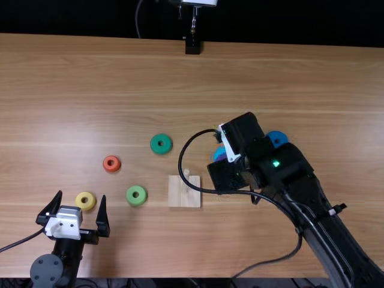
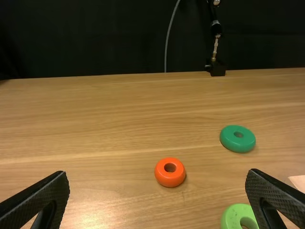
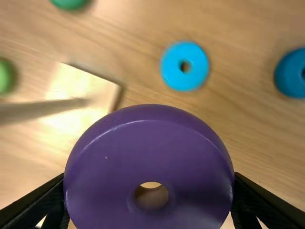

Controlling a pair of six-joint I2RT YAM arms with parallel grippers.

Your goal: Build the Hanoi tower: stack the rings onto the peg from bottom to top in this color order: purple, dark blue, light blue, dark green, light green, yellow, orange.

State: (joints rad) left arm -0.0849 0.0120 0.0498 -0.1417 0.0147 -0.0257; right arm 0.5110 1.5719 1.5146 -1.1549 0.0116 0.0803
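Observation:
My right gripper is left of the dark blue ring in the top view, over the light blue ring. In the right wrist view, the right gripper is shut on the purple ring, held above the table; the bare peg stands on its wooden base. My left gripper is open near the yellow ring; in its wrist view the left gripper has nothing clasped. Orange, dark green and light green rings lie on the table.
The right arm and its looping black cable extend around the peg base's right side. A black stand is at the table's far edge.

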